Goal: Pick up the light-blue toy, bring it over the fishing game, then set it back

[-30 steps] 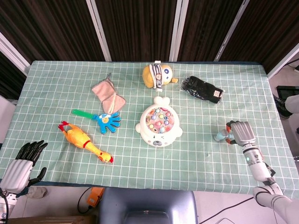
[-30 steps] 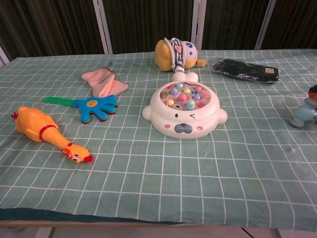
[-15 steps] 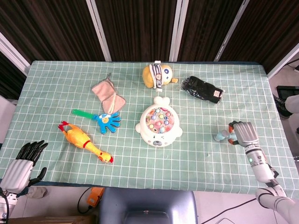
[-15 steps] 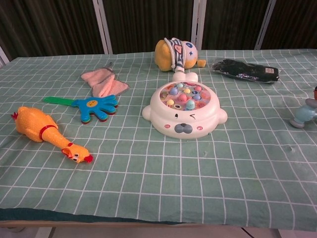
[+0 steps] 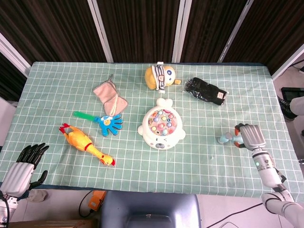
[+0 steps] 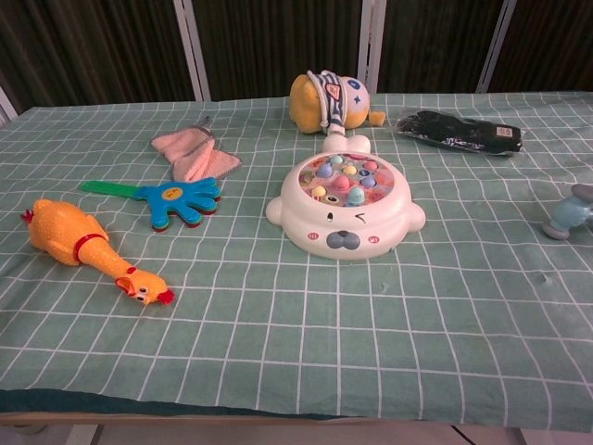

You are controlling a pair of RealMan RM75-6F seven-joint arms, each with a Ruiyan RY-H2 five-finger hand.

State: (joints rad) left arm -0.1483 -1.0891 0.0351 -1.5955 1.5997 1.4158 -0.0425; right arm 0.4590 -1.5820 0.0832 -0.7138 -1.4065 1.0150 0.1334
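A: What had changed in the last second?

B: The right hand (image 5: pixel 251 136) had slid toward the lower right of the head view, away from the light-blue toy (image 5: pixel 226 138). A second before, it sat over the toy's right end; by this moment only its fingertips lay at that end. In the chest view the hand's dark tip at the right edge had gone, leaving the toy (image 6: pixel 567 216) alone there.

A: And for the task?

B: I judged it the close: the toy lay on the green checked cloth (image 5: pixel 204 156), well to the right of the fishing game (image 5: pixel 161 126), apparently set back down, and the hand was pulling clear.

A: Were the fingers off it?

B: They looked loosely opened and pointed left toward the toy, not wrapped round it. Whether the tips still brushed it, I could not tell; the head view was too small there.

A: The other hand?

B: The left hand (image 5: pixel 23 164) hung off the table at the lower left of the head view, dark fingers spread, holding nothing, unmoved across that second.
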